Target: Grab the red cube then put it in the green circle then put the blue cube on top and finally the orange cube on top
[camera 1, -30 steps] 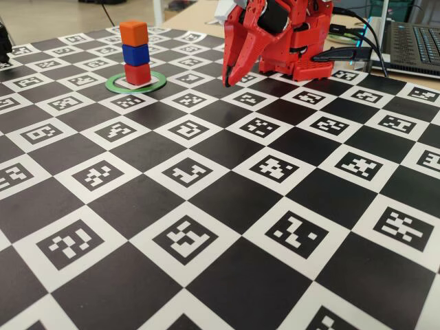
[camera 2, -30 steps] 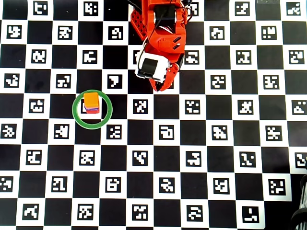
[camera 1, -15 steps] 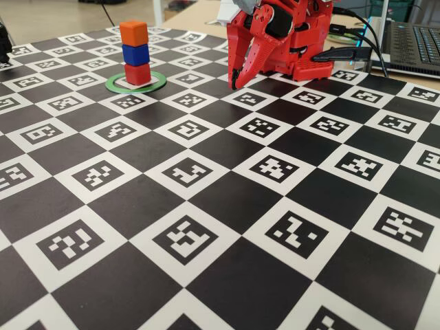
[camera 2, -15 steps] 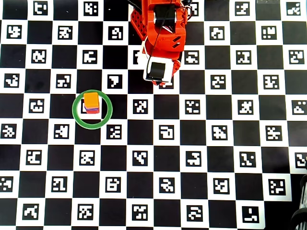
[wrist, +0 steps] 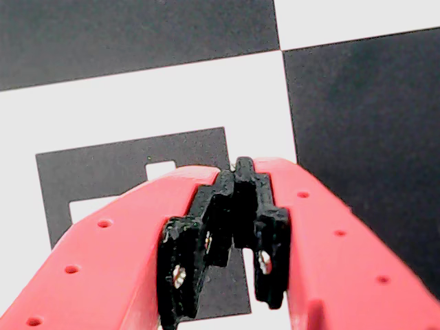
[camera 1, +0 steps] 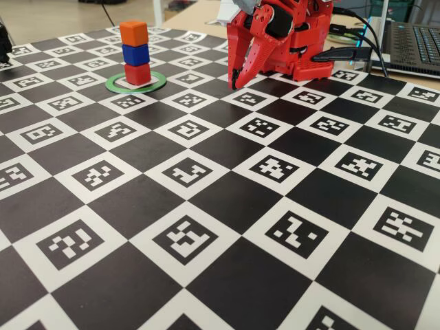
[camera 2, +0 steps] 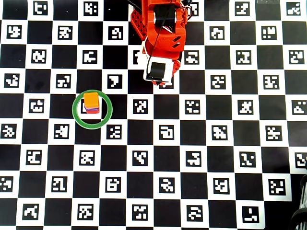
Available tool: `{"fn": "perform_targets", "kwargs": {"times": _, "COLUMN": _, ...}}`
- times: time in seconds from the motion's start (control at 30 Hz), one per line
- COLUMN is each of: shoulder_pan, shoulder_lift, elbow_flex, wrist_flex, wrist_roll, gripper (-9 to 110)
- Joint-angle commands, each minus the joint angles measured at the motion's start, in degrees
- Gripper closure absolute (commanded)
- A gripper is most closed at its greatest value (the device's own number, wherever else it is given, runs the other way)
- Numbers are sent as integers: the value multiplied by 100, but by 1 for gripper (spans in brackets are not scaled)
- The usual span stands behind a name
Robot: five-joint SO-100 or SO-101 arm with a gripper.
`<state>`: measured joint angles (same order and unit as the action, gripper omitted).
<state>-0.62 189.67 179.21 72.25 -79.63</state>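
Observation:
A stack of three cubes stands inside the green circle [camera 1: 159, 84] [camera 2: 76, 115]: the red cube [camera 1: 137, 73] at the bottom, the blue cube [camera 1: 135, 54] on it, the orange cube [camera 1: 133, 32] [camera 2: 90, 100] on top. From overhead the orange cube, a sliver of blue and part of the red cube show. My red gripper [camera 1: 235, 85] [wrist: 237, 167] [camera 2: 157, 82] hangs folded near the arm's base, well to the right of the stack in the fixed view, tips pointing down just above the board. Its fingers are shut with nothing between them.
The board is a black-and-white checker mat with printed markers [camera 1: 185, 237]. The arm's red base [camera 1: 302, 41] stands at the far edge. A laptop [camera 1: 416, 41] and cables lie behind it at the far right.
The gripper has pulled back toward the arm's base and tucked in more upright between one second ago and half a second ago, then held still. The stack has not moved.

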Motion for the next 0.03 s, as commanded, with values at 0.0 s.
{"fn": "perform_targets", "kwargs": {"times": 0.0, "shoulder_pan": 35, "shoulder_lift": 281, "elbow_flex": 237, "wrist_flex": 536, "wrist_roll": -53, "gripper": 108}}
